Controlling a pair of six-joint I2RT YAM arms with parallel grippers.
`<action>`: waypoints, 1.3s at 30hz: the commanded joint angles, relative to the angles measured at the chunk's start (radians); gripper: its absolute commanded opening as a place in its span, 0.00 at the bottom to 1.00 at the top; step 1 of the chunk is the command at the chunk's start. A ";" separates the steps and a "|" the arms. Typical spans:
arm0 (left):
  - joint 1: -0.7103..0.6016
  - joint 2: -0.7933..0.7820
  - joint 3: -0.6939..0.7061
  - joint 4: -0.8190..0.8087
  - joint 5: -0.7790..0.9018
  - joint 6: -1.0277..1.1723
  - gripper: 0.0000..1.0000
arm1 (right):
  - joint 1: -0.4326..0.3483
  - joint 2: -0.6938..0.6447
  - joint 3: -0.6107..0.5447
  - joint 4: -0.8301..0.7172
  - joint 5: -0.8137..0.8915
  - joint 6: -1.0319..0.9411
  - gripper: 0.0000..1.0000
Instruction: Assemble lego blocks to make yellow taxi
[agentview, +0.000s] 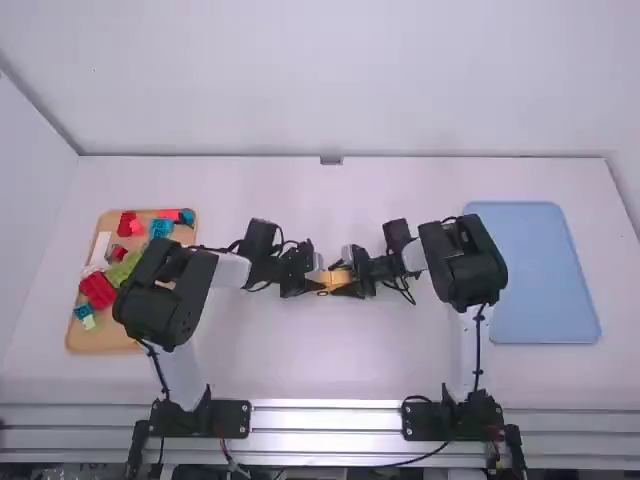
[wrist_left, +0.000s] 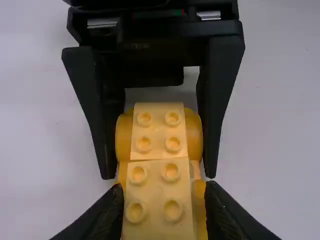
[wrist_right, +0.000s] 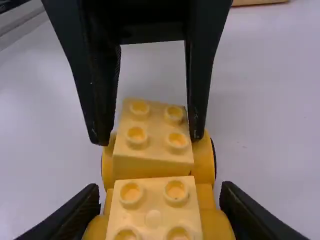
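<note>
Both grippers meet at mid-table in the high view, the left gripper (agentview: 312, 284) and the right gripper (agentview: 352, 284) at opposite ends of a small yellow car (agentview: 336, 279). In the left wrist view my left gripper (wrist_left: 164, 186) is shut on the car's near end; a yellow block (wrist_left: 158, 187) and another yellow block (wrist_left: 159, 131) lie end to end on a wheeled base (wrist_left: 194, 136). My right gripper (wrist_right: 160, 187) is shut on the other end in the right wrist view, beside a studded block (wrist_right: 154, 205). The base's underside is hidden.
A wooden tray (agentview: 88, 338) with several red, blue and green blocks stands at the left, partly under the left arm. On the right lies a blue tray (agentview: 540, 275), close to the right arm.
</note>
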 joint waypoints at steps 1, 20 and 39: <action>-0.009 0.016 0.005 -0.003 0.012 0.007 0.42 | 0.004 0.001 0.000 -0.011 0.043 0.013 0.52; -0.009 0.016 0.005 0.032 -0.025 0.000 0.09 | 0.004 0.001 0.000 -0.011 0.043 0.013 0.52; -0.009 0.016 0.005 0.064 0.038 0.000 0.54 | 0.004 0.001 0.000 -0.011 0.043 0.014 0.53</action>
